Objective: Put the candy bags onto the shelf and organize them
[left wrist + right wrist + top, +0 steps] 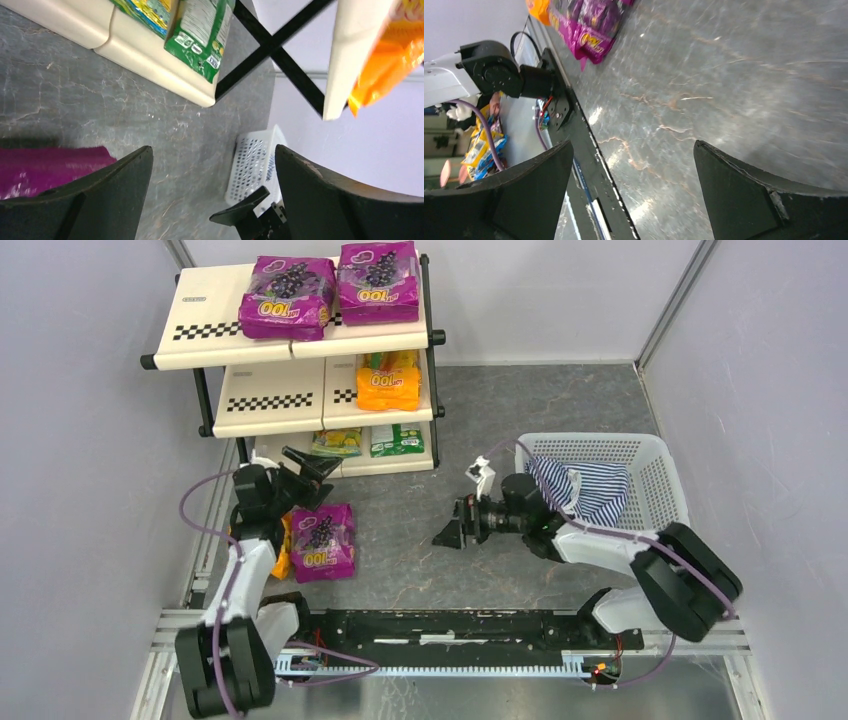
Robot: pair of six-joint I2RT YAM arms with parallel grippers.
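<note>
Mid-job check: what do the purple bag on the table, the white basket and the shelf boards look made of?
Purple grape-print candy bag: thin glossy plastic film, judging by glare and creases. White mesh basket: probably rigid moulded plastic, matte, with regular holes. Cream shelf panels: smooth, rounded edges, likely plastic, though coated board is possible.

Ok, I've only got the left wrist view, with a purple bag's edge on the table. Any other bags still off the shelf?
Observer: Yes, an orange bag lies beside that purple bag, partly hidden by the left arm.
Operator: What's on the top tier?
Observer: Two purple bags, side by side at its right end.
Operator: Is the basket holding any?
Observer: Only a striped cloth shows in it.
</note>
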